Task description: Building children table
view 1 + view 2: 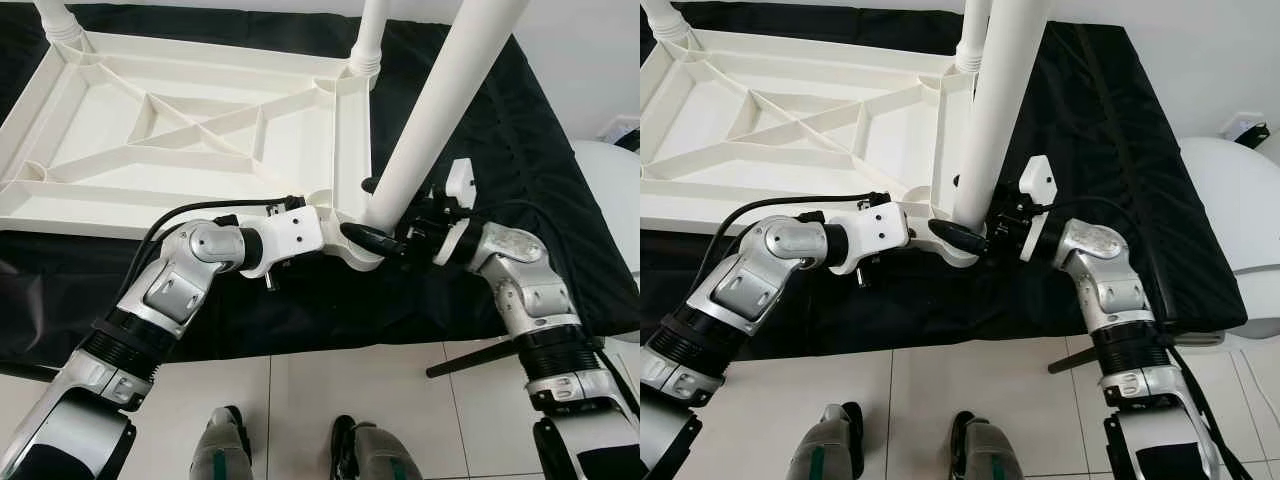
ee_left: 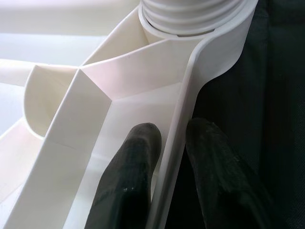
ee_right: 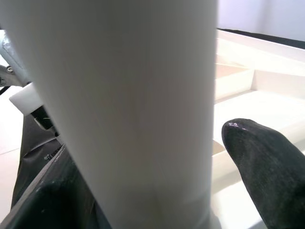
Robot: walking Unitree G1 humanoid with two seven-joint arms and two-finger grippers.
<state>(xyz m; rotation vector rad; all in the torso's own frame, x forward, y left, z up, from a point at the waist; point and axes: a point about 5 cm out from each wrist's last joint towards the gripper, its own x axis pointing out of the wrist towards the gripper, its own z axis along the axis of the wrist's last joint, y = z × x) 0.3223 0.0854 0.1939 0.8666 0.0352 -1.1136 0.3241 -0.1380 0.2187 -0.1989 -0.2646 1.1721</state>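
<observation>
Head view: the upturned tabletop (image 1: 190,120) lies on a black cloth (image 1: 500,150), and the right gripper (image 1: 415,235) is open around 1 leg (image 1: 440,110) at its near corner.

Left wrist view: the left gripper (image 2: 164,167) pinches the tabletop's rim beside that corner — stiff, light, slick plastic.

Right wrist view: its fingers (image 3: 271,162) flank the leg; best held low.

No text, label, brand, number or sign can be read anywhere in these views: the white ribbed plastic tabletop (image 1: 190,120) and the white round plastic leg (image 1: 440,110) carry no visible lettering, and none shows on the black cloth (image 1: 520,150) or the silver arms
</observation>
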